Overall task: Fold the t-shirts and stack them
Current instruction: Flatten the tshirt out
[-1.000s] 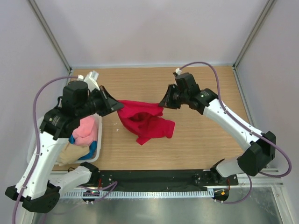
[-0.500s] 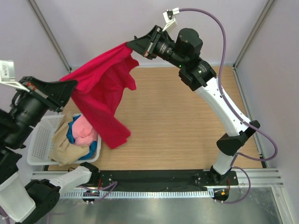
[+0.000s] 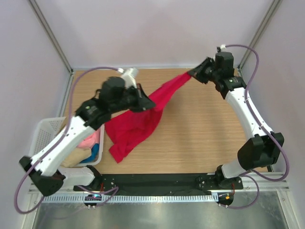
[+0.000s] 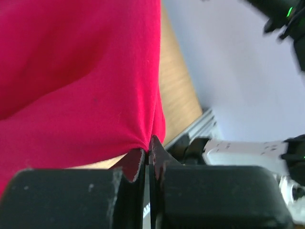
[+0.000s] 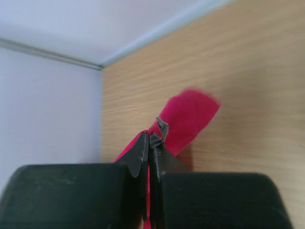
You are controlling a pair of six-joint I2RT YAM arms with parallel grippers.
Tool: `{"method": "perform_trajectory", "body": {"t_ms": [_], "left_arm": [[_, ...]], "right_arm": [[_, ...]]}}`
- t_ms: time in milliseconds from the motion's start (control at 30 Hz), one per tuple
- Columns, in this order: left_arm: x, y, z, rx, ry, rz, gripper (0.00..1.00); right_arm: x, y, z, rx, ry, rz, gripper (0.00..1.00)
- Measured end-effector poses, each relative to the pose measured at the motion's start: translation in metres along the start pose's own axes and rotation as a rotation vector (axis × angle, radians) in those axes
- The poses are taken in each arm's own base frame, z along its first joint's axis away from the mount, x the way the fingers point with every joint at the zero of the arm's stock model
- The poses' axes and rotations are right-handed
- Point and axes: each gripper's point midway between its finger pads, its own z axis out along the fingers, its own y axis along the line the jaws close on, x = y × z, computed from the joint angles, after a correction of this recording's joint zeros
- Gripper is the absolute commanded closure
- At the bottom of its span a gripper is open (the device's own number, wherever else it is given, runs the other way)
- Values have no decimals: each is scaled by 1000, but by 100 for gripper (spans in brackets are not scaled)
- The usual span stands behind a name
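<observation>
Left gripper (image 3: 146, 103) and right gripper (image 3: 192, 74) each clamping red t-shirt (image 3: 133, 126), stretched from far-right corner toward near-left of table (image 3: 205, 138); risk: thin edge pinch slipping under tension, shirt collapsing crumpled

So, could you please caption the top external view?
Left end effector and right end effector stretch bright red cloth t-shirt over the wooden table.

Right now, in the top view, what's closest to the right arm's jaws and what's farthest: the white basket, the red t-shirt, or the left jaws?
1. The red t-shirt: pinched in the right jaws, back right.
2. The left jaws: in the middle, gripping that shirt.
3. The white basket: far left side.
</observation>
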Motion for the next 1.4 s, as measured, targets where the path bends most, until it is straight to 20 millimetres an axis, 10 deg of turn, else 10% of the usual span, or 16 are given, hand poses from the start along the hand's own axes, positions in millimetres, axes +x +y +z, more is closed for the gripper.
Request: {"method": "perform_trajectory", "body": {"t_ms": [200,333,367,433,533,633,767,900,1000,1200,1400], "left_arm": [[91,-45,94,88,214,30,100],[135,-64,148,123,345,39,41],[142,-68,157,131,370,45,33],[151,-73,163,141,405,44,10],[146,-75,157,152,419,52,9],[121,-61,138,136,386,29,12],[73,9,90,17,276,-76,18],[57,85,48,-171,201,-178,28],[92,111,37,-252,284,-208,37],[172,157,23,-384,444,-310,49],[229,155,18,-444,560,-280,57]], "right_arm": [[-2,-140,-4,272,89,104,99],[-37,-186,9,378,110,76,88],[-50,-198,17,403,106,62,72],[-76,-227,32,483,108,33,61],[-96,-264,39,606,128,-1,59],[-75,-290,24,730,227,7,57],[-14,-288,-5,820,389,-23,53],[60,-237,-34,742,515,-98,50],[101,-214,-56,655,547,-121,48],[149,-248,-99,713,602,-32,47],[172,-262,-125,733,604,36,47]]}}
